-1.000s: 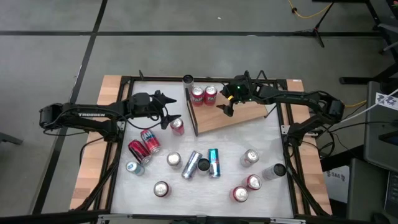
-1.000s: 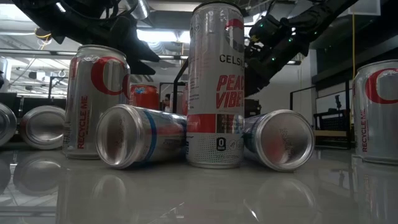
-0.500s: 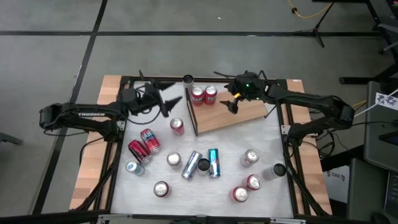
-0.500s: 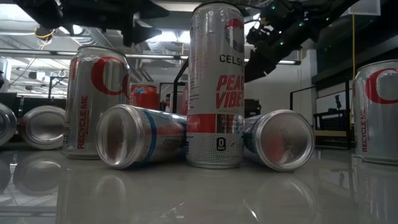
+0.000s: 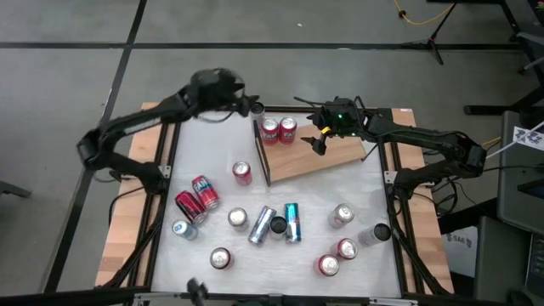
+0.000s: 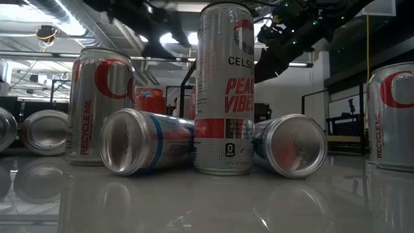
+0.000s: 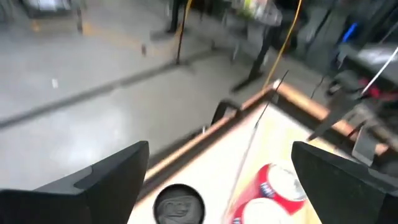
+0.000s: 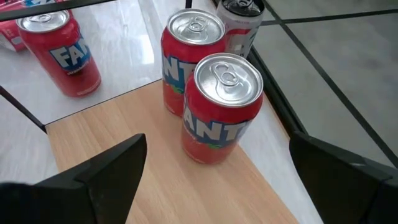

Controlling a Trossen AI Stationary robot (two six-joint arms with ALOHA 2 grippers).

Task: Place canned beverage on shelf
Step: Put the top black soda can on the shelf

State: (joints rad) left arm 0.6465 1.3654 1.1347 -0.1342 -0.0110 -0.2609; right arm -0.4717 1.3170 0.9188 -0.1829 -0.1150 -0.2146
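Note:
The shelf (image 5: 316, 158), a light wood board, lies flat on the white table at the far middle. Two red Fanta cans (image 5: 279, 129) (image 8: 222, 106) stand upright on its far left corner. A silver can (image 5: 257, 109) (image 7: 179, 204) stands just beyond the shelf at the table's far edge. My left gripper (image 5: 240, 105) (image 7: 217, 180) hovers open, raised, just left of that silver can. My right gripper (image 5: 319, 141) (image 8: 217, 180) hovers open above the shelf, right of the two red cans. Neither gripper has anything between its fingers.
A red can (image 5: 242, 172) stands on the table left of the shelf. Several more cans stand or lie nearer the front, among them a tall one (image 6: 225, 90) and two lying silver ones (image 5: 263, 223). Dark frame rails (image 5: 167, 144) border the table.
My left gripper has risen from beside the red can left of the shelf. It has swung toward the table's far edge, ending next to the silver can, still open. The red can stays upright in place. My right gripper has lifted a little above the shelf.

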